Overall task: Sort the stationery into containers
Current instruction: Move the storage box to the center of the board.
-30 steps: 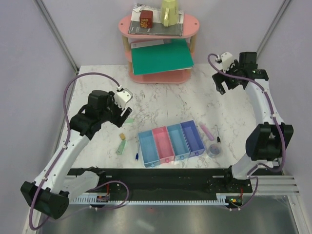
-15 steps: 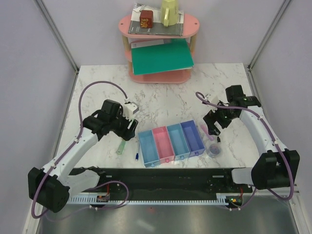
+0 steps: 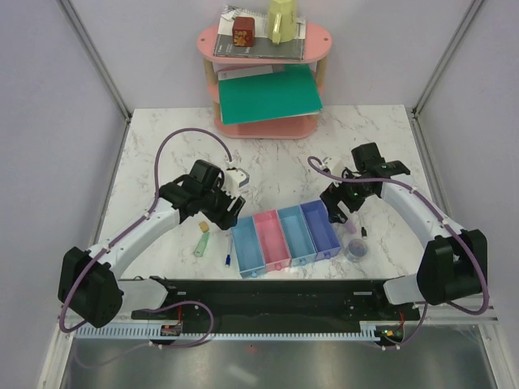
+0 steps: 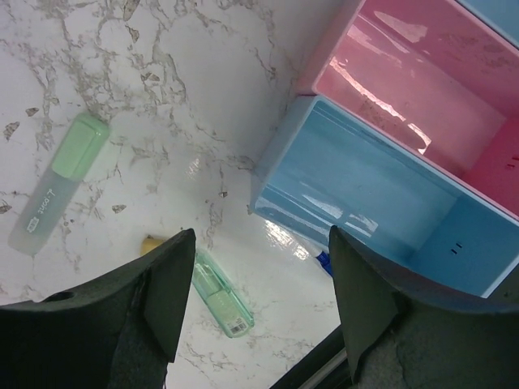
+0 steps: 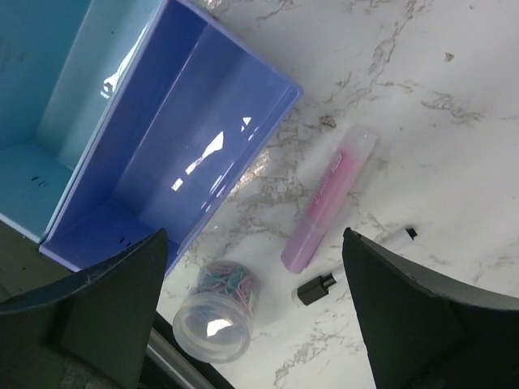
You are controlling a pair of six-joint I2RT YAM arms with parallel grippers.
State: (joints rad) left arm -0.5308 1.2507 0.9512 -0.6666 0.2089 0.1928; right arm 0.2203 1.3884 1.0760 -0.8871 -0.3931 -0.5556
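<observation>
A white marble-patterned table (image 3: pixel 284 170) stands in a booth with pale lilac walls (image 3: pixel 49 97) and slanting metal posts (image 3: pixel 93 57) at the far corners. A black rail (image 3: pixel 268 296) runs along the table's near edge. At the far middle is a pink oval shelf (image 3: pixel 320 39). Its top level carries grey books (image 3: pixel 259 47), a red-brown box (image 3: pixel 242 32) and a yellow-green jug (image 3: pixel 281 20). A green folder (image 3: pixel 272 96) lies on the level below.

A row of four joined trays (image 3: pixel 284 235) sits near the front middle, all four bare inside.

The left gripper (image 4: pixel 259 267) hovers just left of the light blue tray (image 4: pixel 381 203), fingers apart and holding nothing. Below it on the marble lie a pale green marker (image 4: pixel 61 182), a second green marker (image 4: pixel 219 292), a tan eraser (image 4: pixel 154 241) half hidden by one finger, and the blue tip of a white pen (image 3: pixel 229 260) beside the tray.

The right gripper (image 5: pixel 253 251) hangs just right of the violet-blue tray (image 5: pixel 186 146), fingers wide apart and holding nothing. A pink marker (image 5: pixel 328 200), a thin black pen (image 5: pixel 315 288) and a clear round tub (image 5: pixel 217 312) of coloured bits lie on the table to the right of that tray.
</observation>
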